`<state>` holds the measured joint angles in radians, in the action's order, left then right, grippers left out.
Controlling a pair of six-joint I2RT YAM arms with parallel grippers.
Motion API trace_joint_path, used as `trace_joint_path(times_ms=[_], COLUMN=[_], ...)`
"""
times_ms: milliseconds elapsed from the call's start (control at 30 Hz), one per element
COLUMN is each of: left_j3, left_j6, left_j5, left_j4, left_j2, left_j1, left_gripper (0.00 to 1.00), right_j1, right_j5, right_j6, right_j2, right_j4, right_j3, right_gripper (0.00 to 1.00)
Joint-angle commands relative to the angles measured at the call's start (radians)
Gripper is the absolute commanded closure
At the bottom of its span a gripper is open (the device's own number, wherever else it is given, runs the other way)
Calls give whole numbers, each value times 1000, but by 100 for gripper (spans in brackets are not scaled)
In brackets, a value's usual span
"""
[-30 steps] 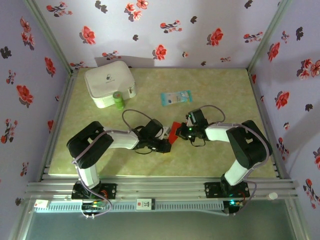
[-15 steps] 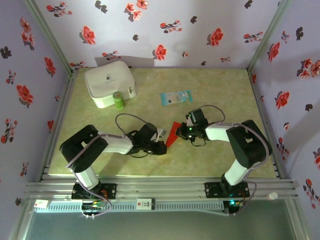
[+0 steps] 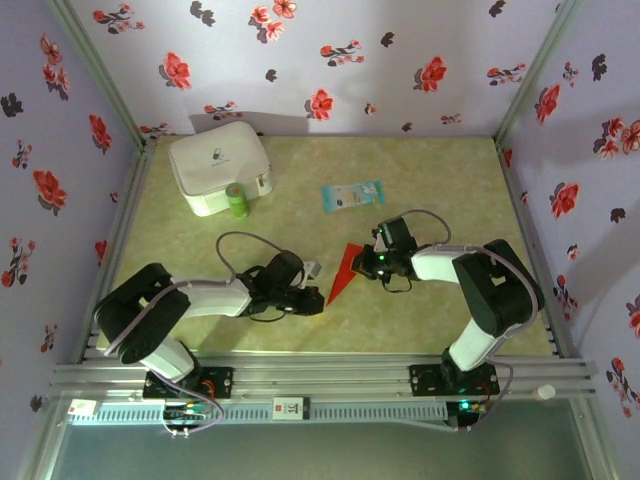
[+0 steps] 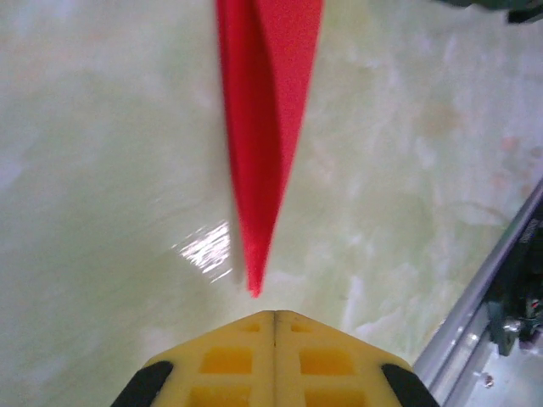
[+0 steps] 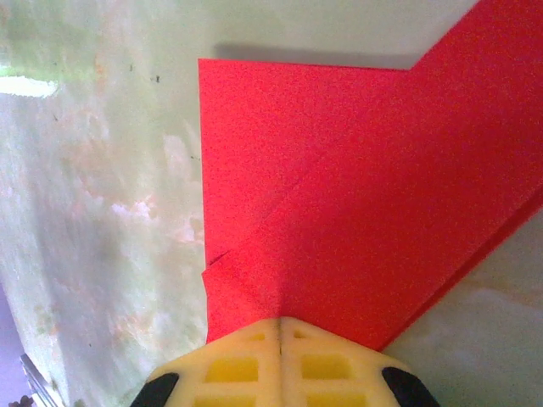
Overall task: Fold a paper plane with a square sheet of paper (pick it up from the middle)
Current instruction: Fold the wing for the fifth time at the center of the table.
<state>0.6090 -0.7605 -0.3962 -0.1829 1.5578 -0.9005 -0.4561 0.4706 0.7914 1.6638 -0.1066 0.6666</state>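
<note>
The square sheet of paper is folded into the paper plane (image 3: 342,272), a slim bright red dart lying mid-table with its sharp tip toward the near left. My right gripper (image 3: 366,262) is shut on its wide rear end. In the right wrist view the red layers (image 5: 339,186) run straight into the closed yellow fingertips (image 5: 280,320). My left gripper (image 3: 318,303) sits just short of the tip. Its yellow fingers (image 4: 274,315) are pressed together with nothing between them. The dart's point (image 4: 254,280) lies a little ahead of them on the table.
A white boxy case (image 3: 220,167) stands at the back left with a small green bottle (image 3: 236,200) beside it. A pale blue packet (image 3: 352,194) lies behind the paper. A metal rail (image 3: 320,375) runs along the near edge, and flowered walls enclose the table.
My left arm has drawn back toward the near left along the dart, and its shut gripper has come off the tip. The right arm has kept still, holding the rear end.
</note>
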Motion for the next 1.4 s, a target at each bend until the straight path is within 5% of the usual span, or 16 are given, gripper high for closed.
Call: trace_joint_path(times_ms=[0,533,1100,1367], left_j3=[88,375,214,224], left_j6=[24,108,113,108], left_j5=[-25,-7,56,52], left_j4=[17,95,113,106], left_j2=[9,314,339,337], left_j1=[18,39,37,37], left_gripper=[97,96,99,99], right_j1=[17,19,40,-8], right_j5=[-107,-92,-55,49], right_j6=[-24,-15,-41,27], right_j2=[40,35,-66,-77], right_j4=[109,98,111,-33], right_j3=[-19,-21,13,-1], right_gripper=[98,97,94,95])
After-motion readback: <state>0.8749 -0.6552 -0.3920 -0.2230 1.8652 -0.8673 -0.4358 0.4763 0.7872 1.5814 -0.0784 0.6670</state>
